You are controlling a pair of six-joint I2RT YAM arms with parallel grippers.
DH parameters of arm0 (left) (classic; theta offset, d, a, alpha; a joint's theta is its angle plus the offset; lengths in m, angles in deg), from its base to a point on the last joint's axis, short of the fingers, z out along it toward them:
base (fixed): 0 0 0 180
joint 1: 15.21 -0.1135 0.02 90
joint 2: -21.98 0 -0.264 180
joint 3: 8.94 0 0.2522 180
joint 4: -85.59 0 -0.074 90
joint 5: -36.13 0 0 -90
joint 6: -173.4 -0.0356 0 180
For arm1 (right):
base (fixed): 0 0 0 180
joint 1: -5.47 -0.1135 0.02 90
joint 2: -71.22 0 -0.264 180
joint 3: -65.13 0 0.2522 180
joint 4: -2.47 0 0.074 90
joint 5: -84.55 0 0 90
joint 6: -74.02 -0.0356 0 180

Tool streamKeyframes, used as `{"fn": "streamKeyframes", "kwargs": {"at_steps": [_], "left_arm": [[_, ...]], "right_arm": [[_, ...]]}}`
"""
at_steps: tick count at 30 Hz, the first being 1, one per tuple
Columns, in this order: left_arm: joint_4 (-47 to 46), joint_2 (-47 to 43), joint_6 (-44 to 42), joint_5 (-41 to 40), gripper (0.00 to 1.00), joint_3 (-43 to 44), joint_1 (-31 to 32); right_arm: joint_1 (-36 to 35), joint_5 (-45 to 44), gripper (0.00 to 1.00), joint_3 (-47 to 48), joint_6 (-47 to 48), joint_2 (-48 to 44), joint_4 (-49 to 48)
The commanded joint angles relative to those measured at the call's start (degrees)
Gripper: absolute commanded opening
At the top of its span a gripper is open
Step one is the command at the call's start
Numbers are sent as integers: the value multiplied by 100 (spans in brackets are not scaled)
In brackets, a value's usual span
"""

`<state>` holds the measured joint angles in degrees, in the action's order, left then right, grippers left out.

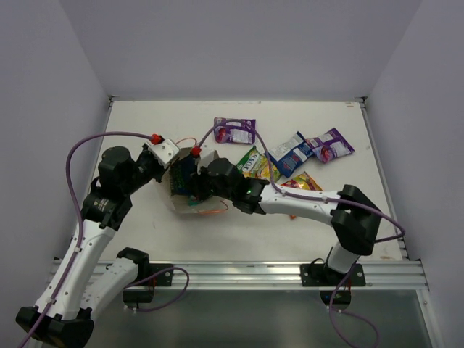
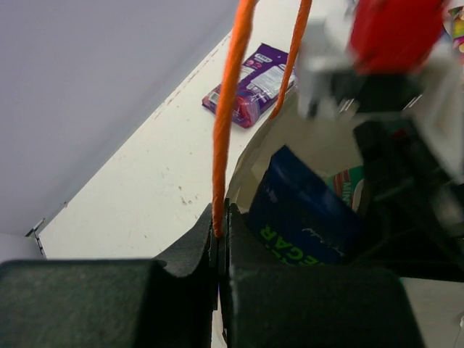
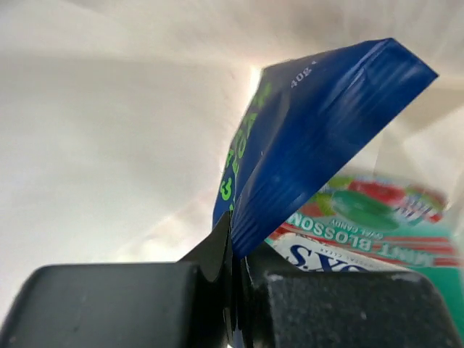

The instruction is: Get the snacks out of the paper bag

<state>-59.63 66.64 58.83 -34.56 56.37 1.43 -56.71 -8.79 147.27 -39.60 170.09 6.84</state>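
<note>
The beige paper bag (image 1: 176,190) stands left of centre, mouth upwards. My left gripper (image 2: 221,230) is shut on its orange loop handle (image 2: 226,123) and the bag's rim. My right gripper (image 3: 238,246) is inside the bag, shut on the edge of a dark blue packet (image 3: 304,138) with green lettering, which also shows in the left wrist view (image 2: 304,210). A teal-pink mint packet (image 3: 377,225) lies behind it in the bag. Outside lie a purple packet (image 1: 233,131), a green-yellow one (image 1: 255,164), a blue-white one (image 1: 291,154), a second purple one (image 1: 330,146) and an orange-red one (image 1: 303,184).
White walls close in the table (image 1: 138,119) at the back and both sides. A metal rail (image 1: 239,274) runs along the near edge. The right arm (image 1: 319,206) stretches across the table's centre to the bag.
</note>
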Motion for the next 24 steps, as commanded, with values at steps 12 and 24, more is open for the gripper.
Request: {"fn": "streamKeyframes", "kwargs": {"at_steps": [12,24], "left_arm": [[-80,-11,-205,-305,0,303,32],[-186,148,-275,-375,0,285,32]], "right_arm": [[178,1291,0,879,1641,-2687,2572],[2629,1580,0,1090,1975,-3964,3725]]}}
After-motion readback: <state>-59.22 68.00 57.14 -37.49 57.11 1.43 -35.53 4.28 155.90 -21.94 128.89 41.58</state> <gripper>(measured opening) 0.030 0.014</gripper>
